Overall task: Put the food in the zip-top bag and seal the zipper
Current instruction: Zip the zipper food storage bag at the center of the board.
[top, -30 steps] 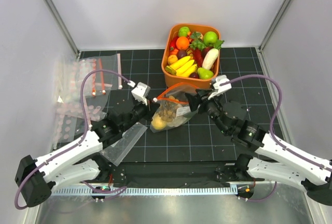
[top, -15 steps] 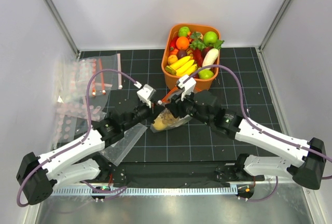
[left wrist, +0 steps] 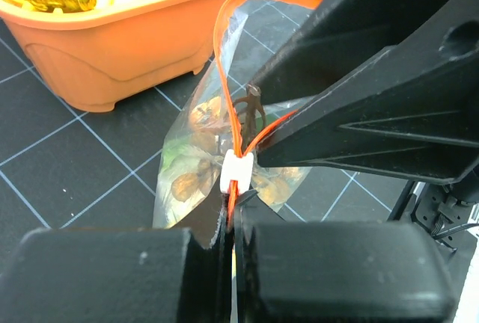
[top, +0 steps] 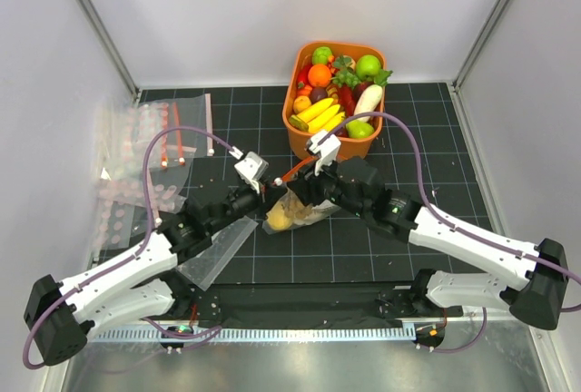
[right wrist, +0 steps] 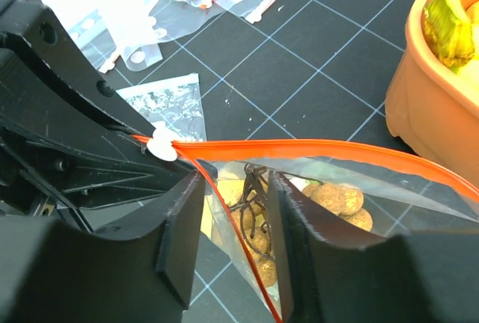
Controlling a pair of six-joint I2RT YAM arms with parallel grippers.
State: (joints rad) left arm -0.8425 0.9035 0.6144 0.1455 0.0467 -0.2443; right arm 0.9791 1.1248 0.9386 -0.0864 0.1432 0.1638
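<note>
The clear zip-top bag point(top: 298, 212) lies in mid-table with its mouth lifted. It holds a cluster of brown balls point(right wrist: 337, 197), a yellow fruit point(top: 280, 219) and a bit of green point(left wrist: 174, 160). My left gripper point(top: 266, 194) is shut on the left end of the red-orange zipper point(left wrist: 224, 54), just behind the white slider point(left wrist: 238, 170). My right gripper point(top: 305, 183) is open point(right wrist: 236, 222). Its fingers point(right wrist: 179, 226) straddle the near lip of the zipper point(right wrist: 314, 147) beside the slider point(right wrist: 161, 148), with the cluster's brown stem between them.
An orange basket point(top: 300, 141) full of toy fruit stands just behind the bag, and its wall shows in the left wrist view point(left wrist: 97, 61). Spare clear bags point(top: 145, 151) lie at the left. Another clear bag point(top: 218, 247) lies under my left arm.
My right arm has swung left, from the bag's right end to right beside my left gripper. The bag has bunched up and shifted a little left.
</note>
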